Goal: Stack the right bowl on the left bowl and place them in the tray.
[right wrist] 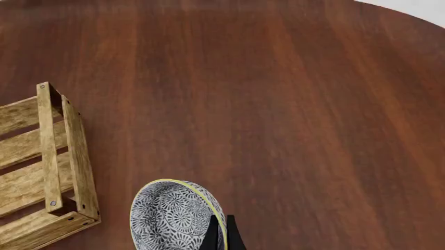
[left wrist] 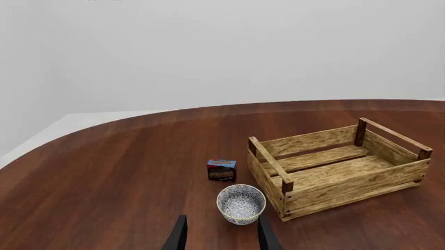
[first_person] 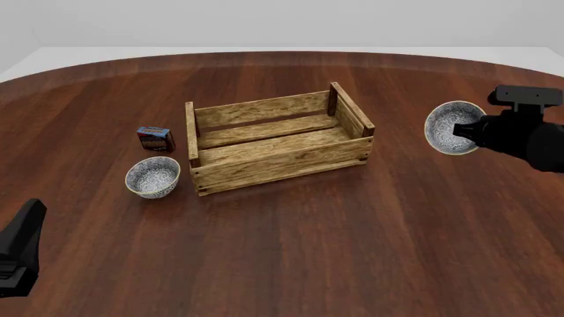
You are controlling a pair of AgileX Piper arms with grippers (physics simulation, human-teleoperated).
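Two bowls are being shown across the views, and the coming move is judged to turn on how far apart they lie.

Left wrist view: the left bowl [left wrist: 241, 203] is being framed upright on the tabletop [left wrist: 125, 172], straight ahead of the left gripper [left wrist: 221, 237], whose fingers are being held apart with nothing between them. The tray [left wrist: 338, 166] is being seen just beside the bowl, and a small dark box [left wrist: 222, 170] just beyond it.

Front view: the right bowl [first_person: 452, 127] is being held tilted above the tabletop by the right gripper [first_person: 467, 130], its mouth being turned toward the camera. From that gripper the left bowl [first_person: 152, 176] is lying at roughly 8 o'clock, well apart, with the tray [first_person: 277, 165] between them, its long axis running about 8 to 2 o'clock. The left gripper [first_person: 22, 247] is being kept nearer the left bowl, but empty.

Right wrist view: the right gripper [right wrist: 221, 234] is being shown clamped on the rim of the right bowl [right wrist: 174, 219]. A grey-white patterned inside and a yellowish rim are being displayed. One corner of the tray [right wrist: 66, 156] is being seen near the bowl.
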